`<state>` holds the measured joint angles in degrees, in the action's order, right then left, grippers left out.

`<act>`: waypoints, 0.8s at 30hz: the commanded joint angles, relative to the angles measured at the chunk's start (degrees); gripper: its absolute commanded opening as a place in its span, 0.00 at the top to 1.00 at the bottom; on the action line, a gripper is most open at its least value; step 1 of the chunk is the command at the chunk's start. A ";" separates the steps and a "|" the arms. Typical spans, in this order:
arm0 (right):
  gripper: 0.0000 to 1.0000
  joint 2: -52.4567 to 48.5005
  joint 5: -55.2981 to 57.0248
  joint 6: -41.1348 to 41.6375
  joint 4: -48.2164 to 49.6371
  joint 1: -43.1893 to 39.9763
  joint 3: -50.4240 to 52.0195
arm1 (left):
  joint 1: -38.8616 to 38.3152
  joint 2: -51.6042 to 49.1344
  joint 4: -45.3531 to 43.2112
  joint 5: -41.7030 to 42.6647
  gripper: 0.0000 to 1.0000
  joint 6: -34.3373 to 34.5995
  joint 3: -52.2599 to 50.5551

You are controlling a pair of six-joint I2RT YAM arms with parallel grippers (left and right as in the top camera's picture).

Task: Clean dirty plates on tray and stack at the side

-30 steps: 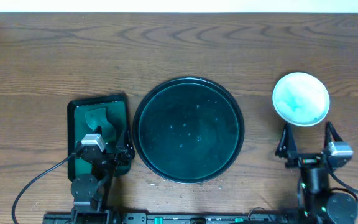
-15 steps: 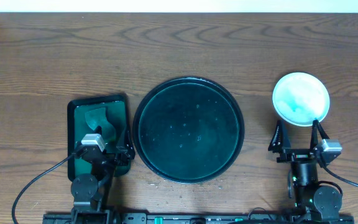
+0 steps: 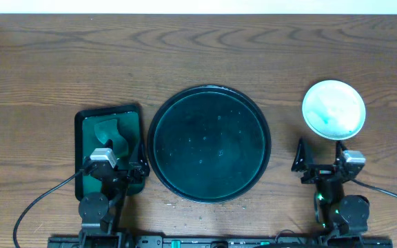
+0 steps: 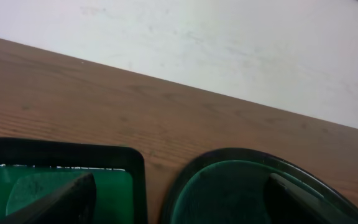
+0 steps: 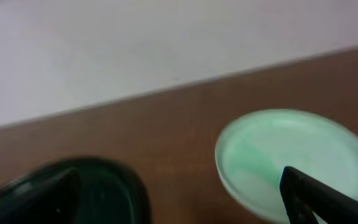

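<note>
Lying in the middle of the overhead frame, the tray (image 3: 209, 88) rests flat on the brown wooden desk (image 3: 198, 48). Its dark round floor is bare apart from a few pale specks. The plates (image 3: 333, 109) sit at the upper right of the frame, well apart from the tray, as one round pale pile. How many are in it cannot be told from above. The top one looks pale mint with a fainter greenish patch, and the right wrist view shows it blurred (image 5: 291, 162).

At the left, just beside the tray's rim, lies a rectangular tray (image 3: 109, 110) with a bright green floor and a darker green lump (image 3: 109, 131) in its upper half; whether that is cloth or sponge is unclear.

The left gripper (image 3: 119, 167) hangs over the lower end of the rectangular tray. Its fingers (image 4: 67, 199) are spread wide and hold nothing. In its wrist view one finger stands over the rectangular tray and the other over the round tray (image 4: 229, 186).

The right gripper (image 3: 319, 160) sits just below the plates in the frame. Its fingers (image 5: 328, 199) are also spread wide and empty, one over bare desk beside the tray (image 5: 104, 180), the other in front of the pile. A black cable (image 3: 40, 203) loops across the lower left corner.
</note>
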<state>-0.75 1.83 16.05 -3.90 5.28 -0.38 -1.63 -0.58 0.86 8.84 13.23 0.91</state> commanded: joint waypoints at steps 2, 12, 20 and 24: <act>0.01 0.46 -2.64 -3.85 -0.39 0.42 0.09 | -0.22 0.35 2.34 1.03 0.14 -0.55 -0.68; 0.01 0.44 -3.13 -2.82 -0.37 0.39 0.09 | -0.22 0.35 2.34 1.03 0.14 -0.55 -0.68; 0.01 0.44 -3.13 -2.82 -0.37 0.39 0.09 | -0.22 0.35 2.34 1.03 0.14 -0.55 -0.68; 0.01 0.44 -3.13 -2.82 -0.37 0.39 0.09 | -0.22 0.35 2.34 1.03 0.14 -0.55 -0.68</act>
<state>-0.69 -0.51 13.28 -4.03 5.28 -0.38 -1.63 -0.58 0.86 8.84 13.26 0.91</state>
